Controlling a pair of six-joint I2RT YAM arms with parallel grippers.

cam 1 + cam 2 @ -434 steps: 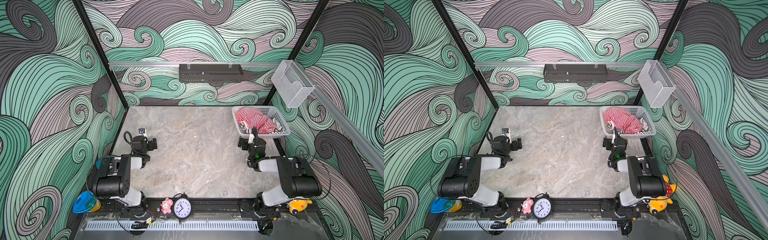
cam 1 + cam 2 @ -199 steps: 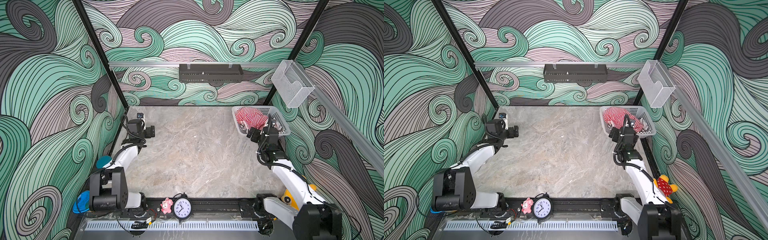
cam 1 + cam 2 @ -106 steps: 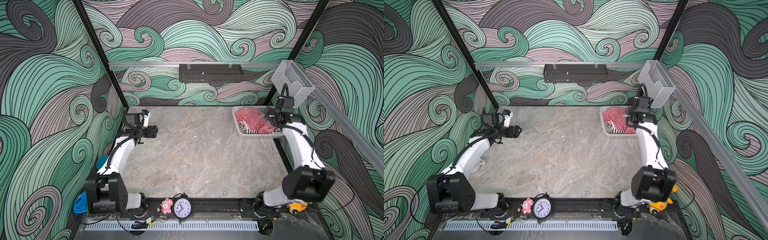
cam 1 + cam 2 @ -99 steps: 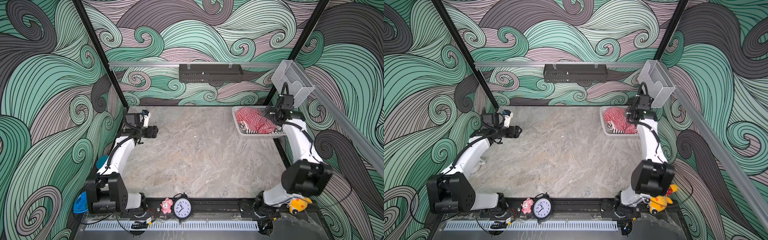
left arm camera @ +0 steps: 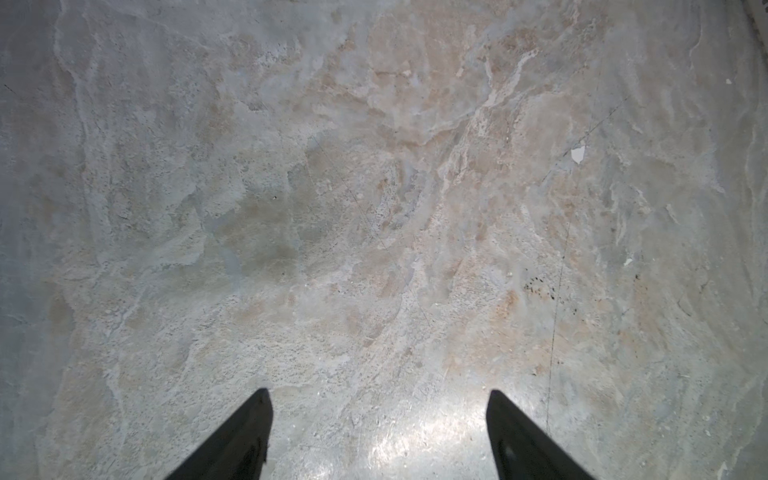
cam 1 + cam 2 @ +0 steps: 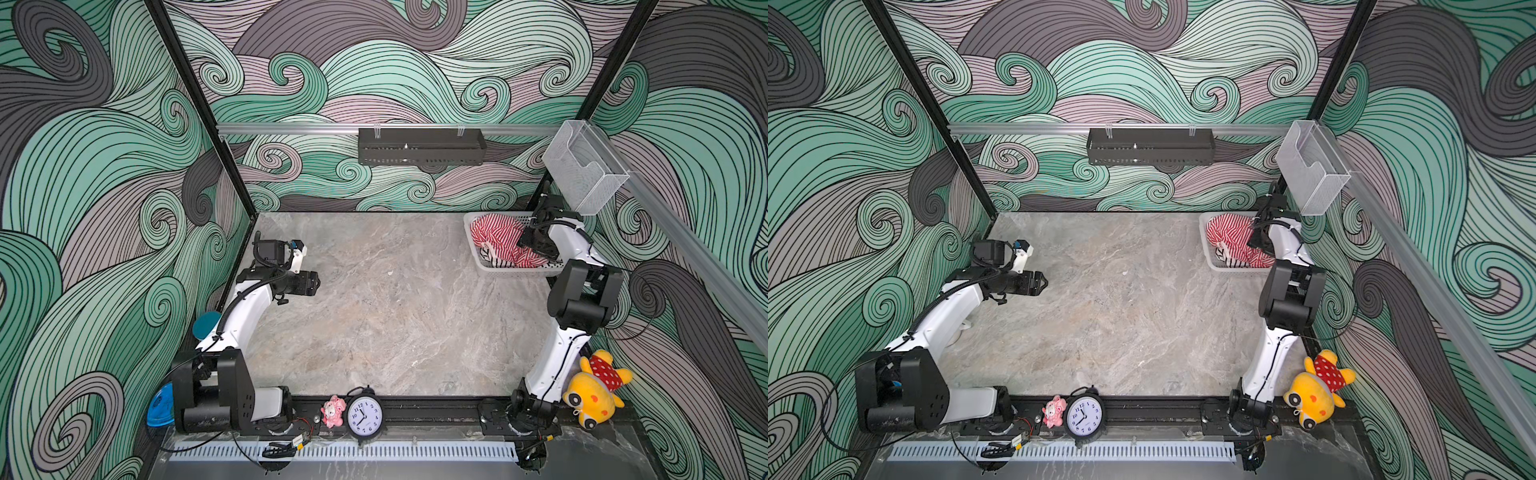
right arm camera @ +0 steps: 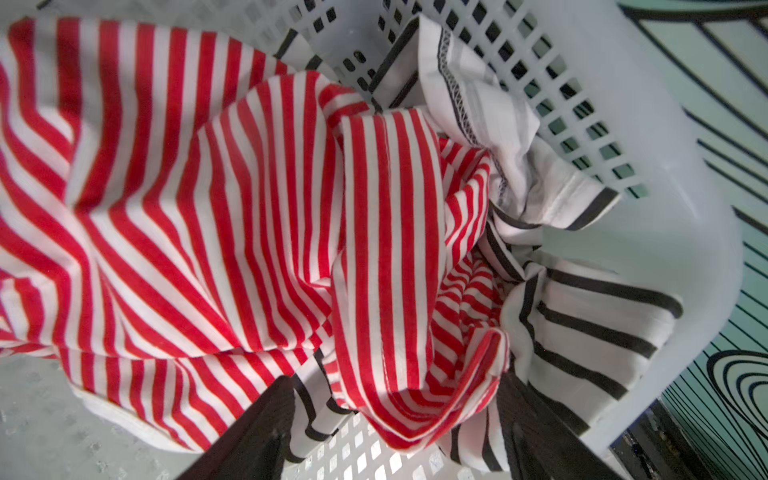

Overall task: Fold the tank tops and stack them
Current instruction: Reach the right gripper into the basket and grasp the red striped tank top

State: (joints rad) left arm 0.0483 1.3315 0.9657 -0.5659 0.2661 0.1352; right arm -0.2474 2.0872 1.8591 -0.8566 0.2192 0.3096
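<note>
red top [image 7: 249, 208] lies crumpled over black top [image 7: 582, 324] in basket [image 6: 505, 270], right of frame in both top views. right gripper [image 7: 395, 399] is down in the basket, jaws apart astride a red fold, likely to lift that one out first. left gripper [image 5: 376, 401] unclenched, empty, over table [image 5: 374, 166] at frame left, probably waiting.

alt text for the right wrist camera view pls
A crumpled red-and-white striped tank top fills most of the view, lying over a black-and-white striped one in a white perforated basket. The right end effector is open, its dark fingers either side of a red-striped fold.
</note>
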